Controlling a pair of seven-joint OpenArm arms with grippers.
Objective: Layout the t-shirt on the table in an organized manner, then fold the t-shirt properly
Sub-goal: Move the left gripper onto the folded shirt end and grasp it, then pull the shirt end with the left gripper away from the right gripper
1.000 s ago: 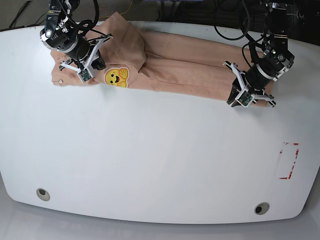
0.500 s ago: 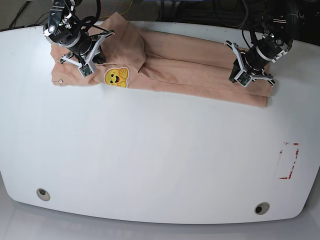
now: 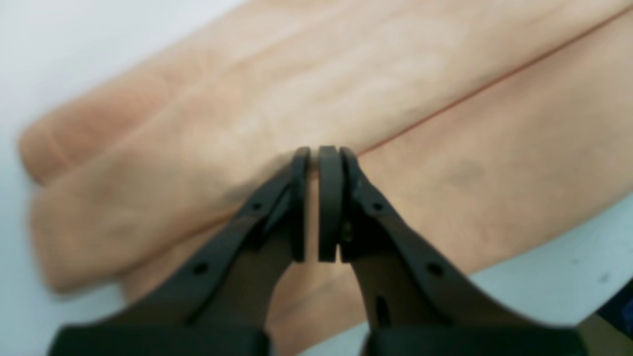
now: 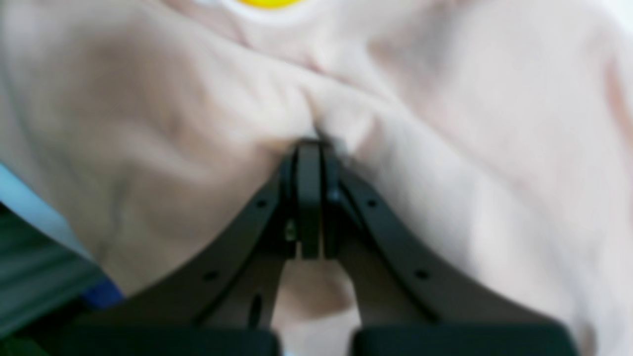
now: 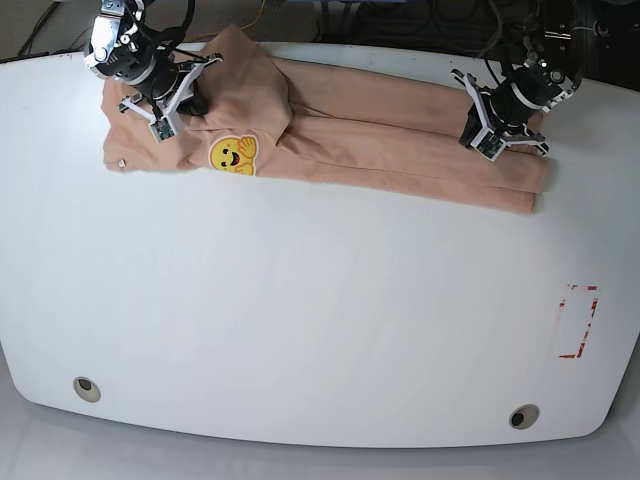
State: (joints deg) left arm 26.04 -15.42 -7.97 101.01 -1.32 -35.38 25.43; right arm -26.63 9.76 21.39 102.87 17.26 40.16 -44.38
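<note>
You see the t-shirt (image 5: 340, 130) lying as a long folded band along the far edge of the table (image 5: 300, 300), running from the far left corner toward the far right corner. Its yellow emoji print (image 5: 232, 154) faces up on the near edge of the band, toward the left end. The cloth is doubled over lengthwise, with a fold line running along the band, and a flap of fabric rises toward the far edge just right of the print.

Your right gripper (image 5: 170, 100) sits over the left end of the shirt, near the far left corner. In the right wrist view its jaws are pressed together with a pucker of fabric gathered at their tips (image 4: 310, 148), so it is pinching the t-shirt (image 4: 445, 148); the edge of the yellow print (image 4: 262, 4) shows just beyond.

Your left gripper (image 5: 492, 128) sits over the right end of the band, near the far right corner. In the left wrist view its jaws stand almost together with only a thin slit between the pads (image 3: 330, 198); the tips (image 3: 316, 153) meet the t-shirt (image 3: 346, 89) at the fold line, and the blur does not show whether cloth is caught between them.

A red rectangle outline (image 5: 578, 322) marks the tabletop near the right edge, and two round grommet holes (image 5: 86, 388) sit along the near edge, well apart from the shirt.
</note>
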